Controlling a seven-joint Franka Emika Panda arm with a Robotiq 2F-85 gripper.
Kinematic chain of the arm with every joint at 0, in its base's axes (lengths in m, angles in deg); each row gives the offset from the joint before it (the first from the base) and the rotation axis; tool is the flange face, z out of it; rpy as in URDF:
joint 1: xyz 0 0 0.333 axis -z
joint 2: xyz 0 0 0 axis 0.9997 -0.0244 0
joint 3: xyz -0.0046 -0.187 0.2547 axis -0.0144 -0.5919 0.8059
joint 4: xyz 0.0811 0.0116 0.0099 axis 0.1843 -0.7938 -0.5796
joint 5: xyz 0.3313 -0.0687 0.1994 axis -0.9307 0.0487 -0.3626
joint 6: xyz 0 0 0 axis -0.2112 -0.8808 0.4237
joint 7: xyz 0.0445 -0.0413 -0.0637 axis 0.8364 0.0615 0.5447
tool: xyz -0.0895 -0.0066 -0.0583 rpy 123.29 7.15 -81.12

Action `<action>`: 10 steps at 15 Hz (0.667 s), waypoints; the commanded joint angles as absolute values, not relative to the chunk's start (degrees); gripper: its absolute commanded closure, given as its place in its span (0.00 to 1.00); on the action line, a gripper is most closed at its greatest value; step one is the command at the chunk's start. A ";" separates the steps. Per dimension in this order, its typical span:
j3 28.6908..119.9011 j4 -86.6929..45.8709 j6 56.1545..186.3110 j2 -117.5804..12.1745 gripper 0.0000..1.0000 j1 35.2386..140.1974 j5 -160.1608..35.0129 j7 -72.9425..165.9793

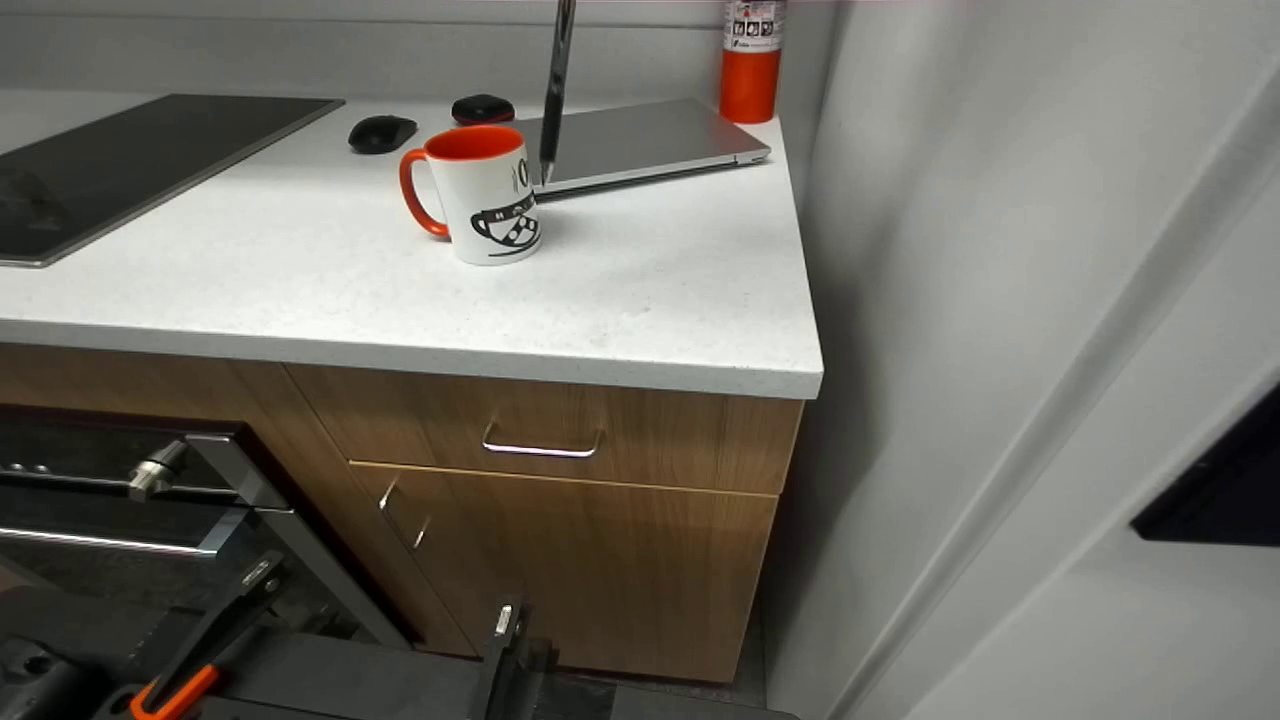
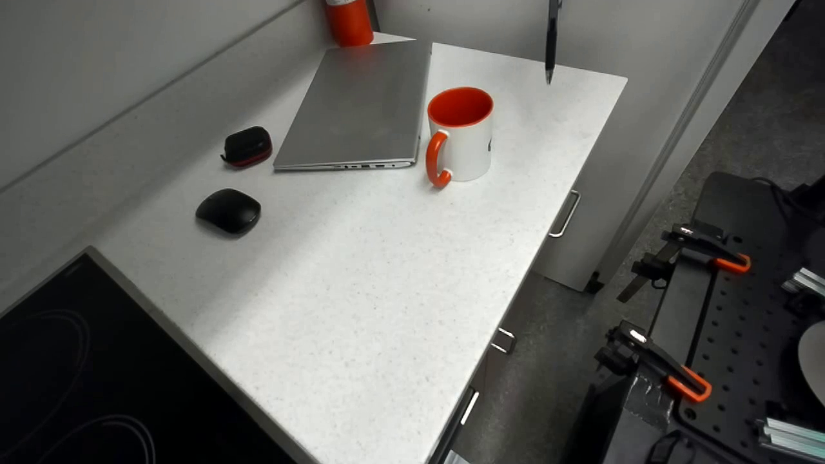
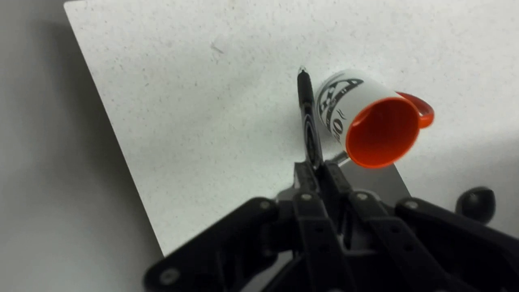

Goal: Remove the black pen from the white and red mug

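Note:
The white and red mug [image 1: 480,200] stands upright on the white counter, with its red inside bare in both exterior views [image 2: 463,148] and in the wrist view [image 3: 348,105]. The black pen [image 3: 307,109] is outside the mug. My gripper [image 3: 318,166] is shut on the upper end of the pen, which points tip down. The pen hangs in the air beside the mug's printed side, away from the handle. It also shows in both exterior views [image 1: 553,100] [image 2: 552,45], where the gripper itself is out of view above the top edge.
A closed grey laptop [image 2: 361,109] lies behind the mug. A black mouse [image 2: 229,211] and a small black case [image 2: 248,147] lie nearby. A red canister [image 1: 750,80] stands at the back corner. A black cooktop [image 1: 130,170] and a wall [image 1: 1000,250] flank the counter.

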State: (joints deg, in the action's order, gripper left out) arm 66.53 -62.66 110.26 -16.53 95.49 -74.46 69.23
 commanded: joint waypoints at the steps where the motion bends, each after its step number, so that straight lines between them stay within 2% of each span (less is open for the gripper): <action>1: 69.07 -64.04 115.92 -24.14 0.97 95.68 -68.32 64.65; 10: 71.55 -59.96 126.44 -38.87 0.97 94.93 -69.73 56.52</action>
